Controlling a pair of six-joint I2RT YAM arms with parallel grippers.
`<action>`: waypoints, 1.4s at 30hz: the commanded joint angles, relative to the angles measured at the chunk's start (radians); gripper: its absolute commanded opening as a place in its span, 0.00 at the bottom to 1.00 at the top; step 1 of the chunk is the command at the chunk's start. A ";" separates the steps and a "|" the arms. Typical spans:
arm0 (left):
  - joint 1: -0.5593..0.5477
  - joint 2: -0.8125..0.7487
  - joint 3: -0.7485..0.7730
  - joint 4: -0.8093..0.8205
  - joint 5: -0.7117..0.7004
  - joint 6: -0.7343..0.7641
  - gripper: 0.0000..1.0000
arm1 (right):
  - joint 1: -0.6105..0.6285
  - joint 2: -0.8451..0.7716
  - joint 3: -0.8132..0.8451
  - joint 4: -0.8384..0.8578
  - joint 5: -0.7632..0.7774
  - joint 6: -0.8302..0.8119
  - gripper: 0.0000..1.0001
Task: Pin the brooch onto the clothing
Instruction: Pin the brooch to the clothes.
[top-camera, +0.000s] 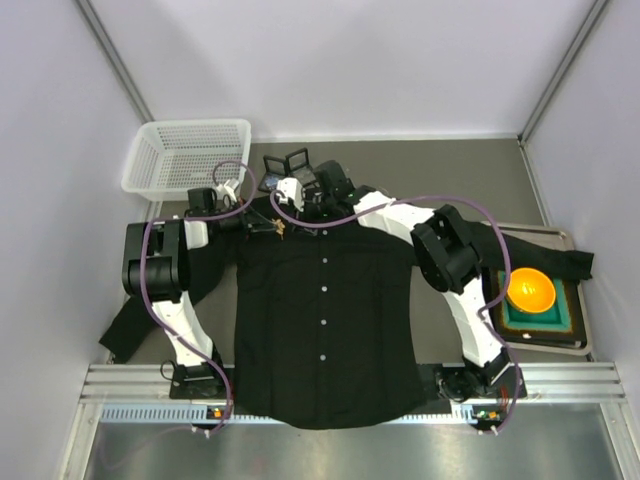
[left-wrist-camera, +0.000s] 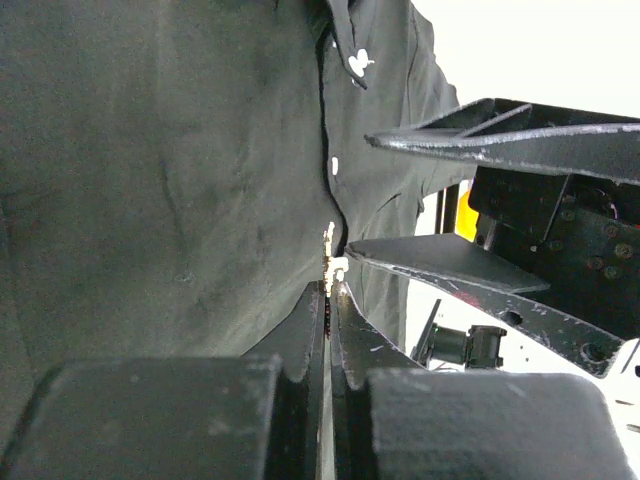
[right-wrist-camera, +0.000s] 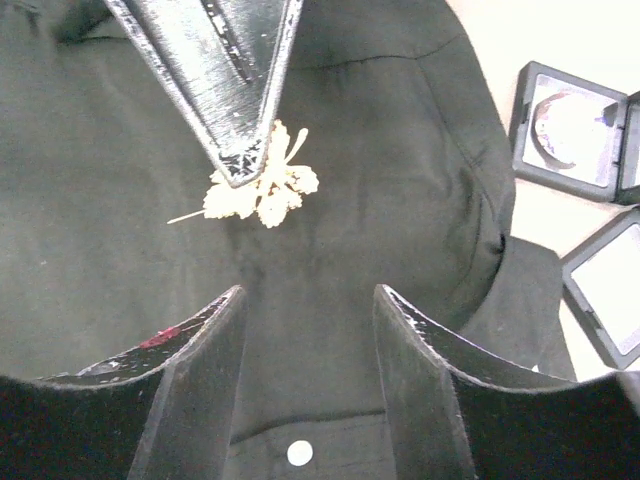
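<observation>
The left end effector (left-wrist-camera: 331, 292) reaches in from the left edge of the large black long-sleeved button-up shirt (top-camera: 325, 340), which lies spread flat on the grey table (top-camera: 450, 170) with its collar away from the arm bases. Its two fingers are pressed together on the small gold leaf-shaped metal brooch (right-wrist-camera: 262, 190). It holds the brooch over the shirt's upper chest, just below the collar and left of the button row in the top view. From the right wrist camera, the brooch's long axis runs roughly across the picture, and its thin pin points out to the left at a slight tilt. To the right of the brooch, the right end effector (right-wrist-camera: 310, 300) hovers with its fingers apart and nothing between them. The brooch lies just ahead of those fingertips, a little toward the left-hand finger. The left arm therefore already has the brooch, while the right one is close but apart from it, probably placed to steady the cloth. Further back, two small open black hinged boxes (right-wrist-camera: 570, 130) sit on the table past the shirt's shoulder. Several things cannot be made out: whether the pin tip touches or has entered the fabric, and the clasp on the brooch's underside. The left wrist camera shows the brooch only edge-on, and from above it is a mere speck beside the cables.
</observation>
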 joint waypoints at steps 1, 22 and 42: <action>0.011 0.015 0.033 0.084 -0.001 -0.018 0.00 | 0.019 0.052 0.076 0.031 0.046 -0.051 0.57; 0.078 -0.083 -0.125 -0.073 -0.081 0.038 0.00 | 0.140 -0.241 -0.219 -0.155 0.011 -0.021 0.58; 0.095 -0.220 -0.217 -0.034 -0.061 -0.037 0.00 | 0.252 -0.307 -0.484 -0.497 0.042 -0.261 0.47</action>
